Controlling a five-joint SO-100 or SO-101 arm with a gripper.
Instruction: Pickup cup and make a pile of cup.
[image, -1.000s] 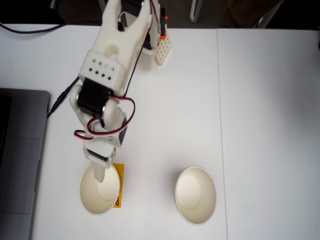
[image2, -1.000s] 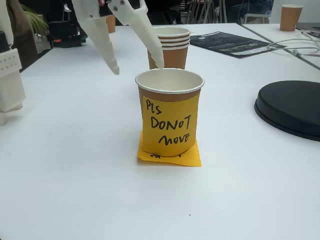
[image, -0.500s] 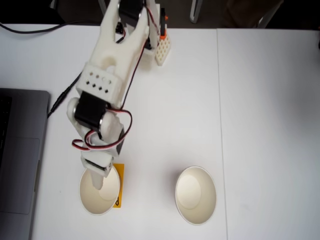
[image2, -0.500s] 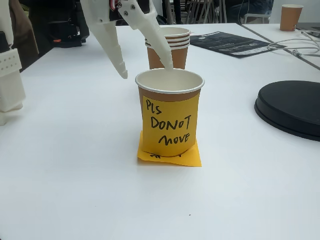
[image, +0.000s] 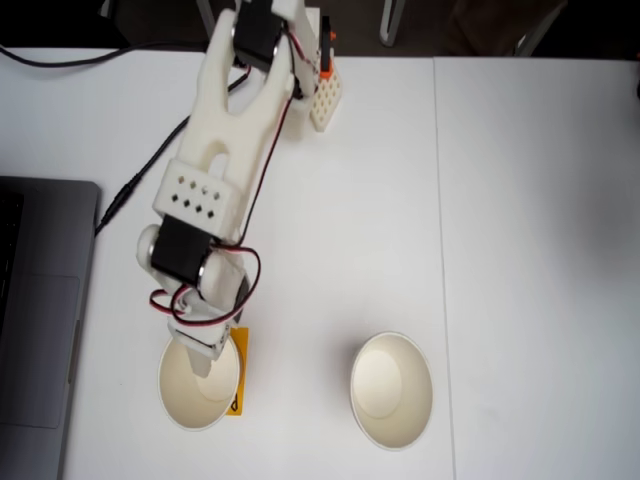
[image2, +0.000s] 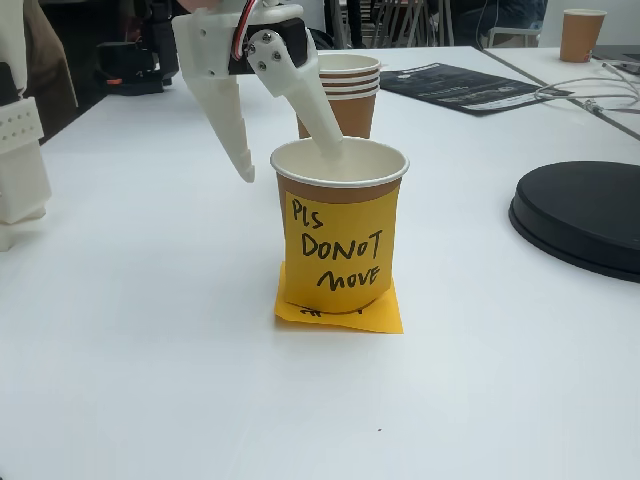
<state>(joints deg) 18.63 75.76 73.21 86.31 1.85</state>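
A paper cup (image2: 340, 235) stands on a yellow sticky note, with another yellow note reading "PLS DO NOT move" on its brown wall. From above, this cup (image: 200, 392) is at the lower left with its white mouth up. My gripper (image2: 290, 165) is open and straddles its rim: one finger dips inside the mouth, and the other finger (image2: 235, 130) hangs outside the wall. In the view from above the gripper (image: 203, 358) sits over the cup's far rim. The pile of cup (image2: 343, 95) stands behind, showing stacked rims, and appears at the lower middle (image: 392, 390) from above.
A grey laptop (image: 40, 310) lies at the left edge. A white perforated block (image: 327, 95) stands by the arm's base. A black round disc (image2: 585, 215), a dark leaflet (image2: 470, 88) and a far paper cup (image2: 582, 35) sit on the table.
The gripper has come down and a little toward the noted cup. Its one finger, earlier above the rim, now reaches into the mouth. Both cups stayed put.
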